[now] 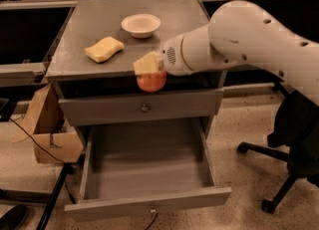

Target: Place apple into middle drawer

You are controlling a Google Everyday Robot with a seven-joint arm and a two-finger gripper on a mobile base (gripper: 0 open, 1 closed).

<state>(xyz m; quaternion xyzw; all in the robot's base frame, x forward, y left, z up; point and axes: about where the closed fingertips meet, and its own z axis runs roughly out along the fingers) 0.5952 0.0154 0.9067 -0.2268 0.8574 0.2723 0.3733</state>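
The apple (151, 81) is small, round and red-orange. My gripper (148, 70) is shut on the apple and holds it in the air just in front of the cabinet top's front edge, higher than the upper drawer front. The white arm reaches in from the right. The middle drawer (149, 167) is pulled open below, showing a deep plain grey tray with a narrow front panel and a tiny knob. The apple hangs above the drawer's back part.
A white bowl (141, 25) and a yellow wavy-edged sponge (103, 49) lie on the grey cabinet top (89, 20). The shut upper drawer front has a round silver knob (144, 108). A cardboard box (50, 129) stands at the left, an office chair (294, 149) at the right.
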